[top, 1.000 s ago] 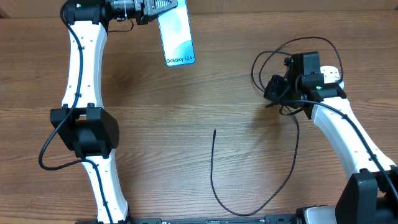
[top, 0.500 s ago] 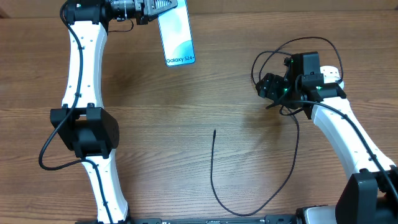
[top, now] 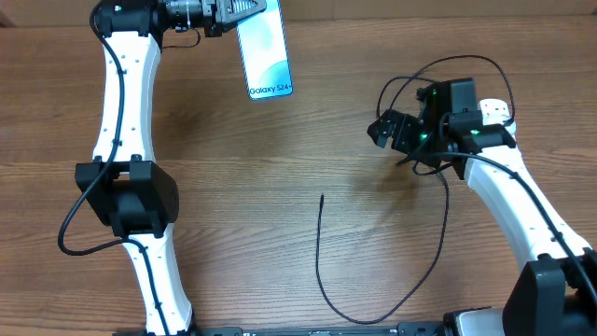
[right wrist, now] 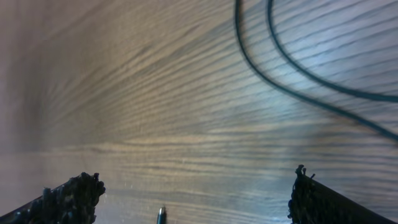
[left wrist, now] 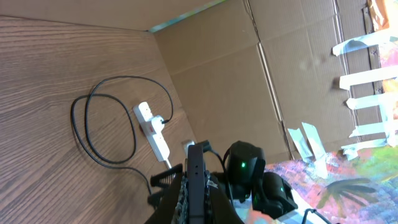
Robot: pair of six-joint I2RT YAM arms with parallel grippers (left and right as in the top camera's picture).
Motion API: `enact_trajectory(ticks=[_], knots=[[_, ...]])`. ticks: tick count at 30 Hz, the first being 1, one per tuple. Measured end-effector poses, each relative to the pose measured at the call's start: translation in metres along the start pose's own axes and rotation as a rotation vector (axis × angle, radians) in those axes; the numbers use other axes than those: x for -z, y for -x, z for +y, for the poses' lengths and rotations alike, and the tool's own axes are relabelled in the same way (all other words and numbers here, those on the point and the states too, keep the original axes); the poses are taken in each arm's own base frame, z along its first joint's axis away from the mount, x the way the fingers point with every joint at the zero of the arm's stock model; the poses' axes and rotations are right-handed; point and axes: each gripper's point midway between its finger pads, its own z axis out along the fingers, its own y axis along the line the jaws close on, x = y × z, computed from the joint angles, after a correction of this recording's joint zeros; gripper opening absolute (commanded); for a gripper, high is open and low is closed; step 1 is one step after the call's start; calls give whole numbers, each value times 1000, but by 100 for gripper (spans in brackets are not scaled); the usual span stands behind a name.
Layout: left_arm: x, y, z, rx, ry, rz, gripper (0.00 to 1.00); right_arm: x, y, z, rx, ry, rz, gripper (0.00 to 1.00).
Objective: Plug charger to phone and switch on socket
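The phone [top: 264, 51], its light-blue screen lit, hangs above the far table edge with my left gripper [top: 231, 17] shut on its top end. In the left wrist view it stands edge-on [left wrist: 196, 177] between the fingers [left wrist: 180, 202]. The charger [top: 439, 233] is a thin black cable that loops on the wood beneath and beyond my right wrist, runs down the table and curls back up to its free tip [top: 322, 198]. My right gripper [top: 388, 127] is open above bare wood with nothing between its fingers [right wrist: 73, 196]. The white socket [top: 499, 110] is mostly hidden behind the right wrist; it shows fully as a white strip [left wrist: 152, 127].
Two strands of the black cable [right wrist: 280, 78] cross the top of the right wrist view, and a small dark tip [right wrist: 161, 215] shows at its bottom edge. A cardboard wall [left wrist: 249, 81] stands behind the table. The left arm's white links [top: 126, 103] run down the left side.
My right gripper has gone from shut to wide open beside the cable loops and shifted slightly left. The left arm and the phone have not moved.
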Motion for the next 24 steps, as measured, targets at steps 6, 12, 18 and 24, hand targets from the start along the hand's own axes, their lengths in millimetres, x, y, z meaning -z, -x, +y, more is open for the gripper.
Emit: enact_trajectory(ticks=[6, 12, 18, 24], knots=[[0, 0, -2, -13, -10, 4, 4, -14, -40, 29, 133, -83, 60, 100], [0, -1, -4, -15, -22, 11, 4, -21, -89, 56, 225, -173, 100, 97], [0, -5, -10, -62, -56, 29, 4, -23, -105, 68, 226, -202, 88, 95], [1, -6, -12, -79, -69, 35, 4, -33, -115, 66, 210, -237, 104, 92]])
